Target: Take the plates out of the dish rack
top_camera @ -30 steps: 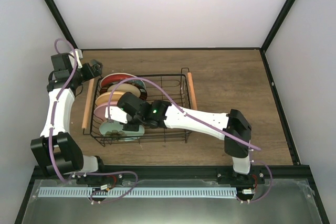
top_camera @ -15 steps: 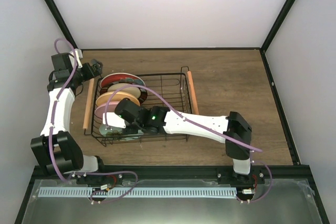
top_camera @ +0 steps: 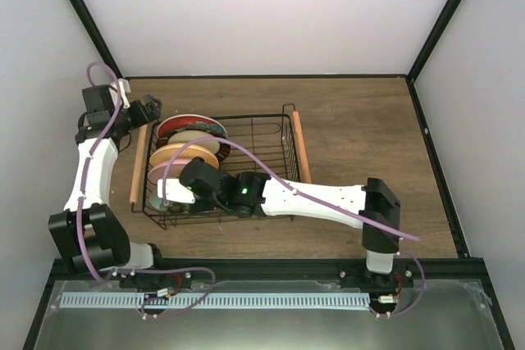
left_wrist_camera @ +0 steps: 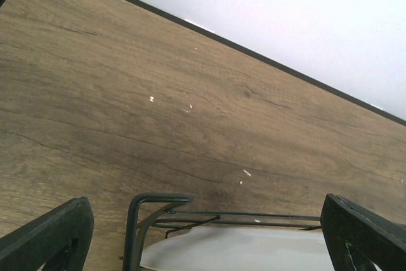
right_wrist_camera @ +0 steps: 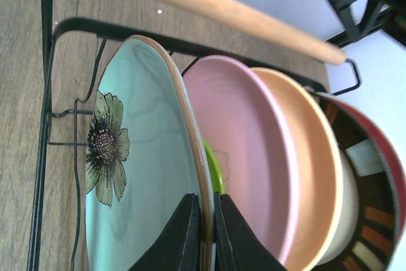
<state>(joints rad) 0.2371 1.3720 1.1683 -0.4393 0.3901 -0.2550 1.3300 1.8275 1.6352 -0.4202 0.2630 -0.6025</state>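
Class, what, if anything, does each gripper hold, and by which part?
Right gripper pinches the mint flower plate at its rim; left gripper holds nothing.

Seven plates (right_wrist_camera: pixel 139 176) stand in one dish rack (top_camera: pixel 279 161) with two wooden handles (right_wrist_camera: pixel 222 11).

I get the mint plate (right_wrist_camera: pixel 127 176) with an olive flower, dark centre, brown rim. Behind it there's a sliver of lime green plate (right_wrist_camera: pixel 214 169), then the pink plate (right_wrist_camera: pixel 241 150), the orange plate (right_wrist_camera: pixel 304 176) and a cream plate (right_wrist_camera: pixel 342 233) edge. In front of the red plate (right_wrist_camera: pixel 374 157) is a dark brown one, with teal and orange patches. Dish rack (right_wrist_camera: pixel 43 125) is black wire, handle (right_wrist_camera: pixel 222 9) pale wood. Tabletop (left_wrist_camera: pixel 190 93) is brown woodgrain with white specks. Right tool (right_wrist_camera: pixel 205 204) is black. Arms (top_camera: pixel 320 198) are white with black joints, cable (top_camera: pixel 234 145) purple.
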